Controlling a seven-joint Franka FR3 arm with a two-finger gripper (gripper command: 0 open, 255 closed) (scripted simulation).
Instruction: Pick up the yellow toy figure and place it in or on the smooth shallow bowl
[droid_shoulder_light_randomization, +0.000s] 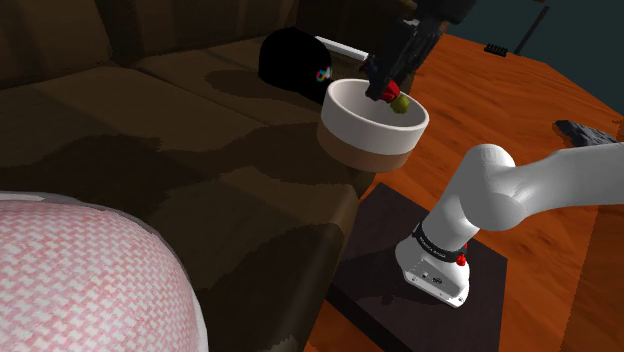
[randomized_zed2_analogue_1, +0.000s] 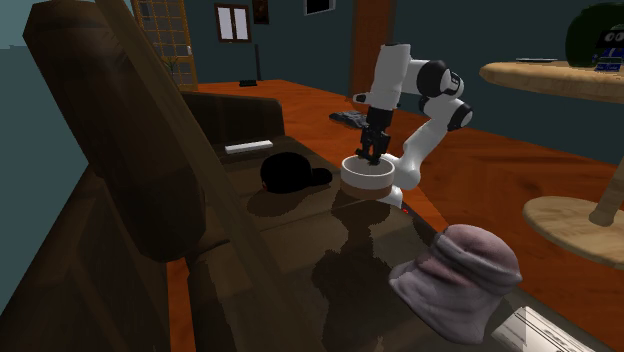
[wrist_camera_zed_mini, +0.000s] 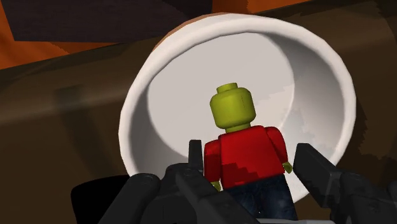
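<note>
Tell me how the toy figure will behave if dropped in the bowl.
The toy figure, clasped in the claw, looks rigid and small, so probably light. Top-heavy with its big round head, it will likely topple. Smooth and curved, the bowl should slide it inward.

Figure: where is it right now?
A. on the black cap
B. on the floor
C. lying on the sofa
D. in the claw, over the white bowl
D: the claw grips the figure over the bowl's inside.

A yellow-headed, red-bodied toy figure (wrist_camera_zed_mini: 245, 151) is held between the fingers of the black gripper (wrist_camera_zed_mini: 252, 167), over the white bowl (wrist_camera_zed_mini: 167, 89), mid-frame.
</note>
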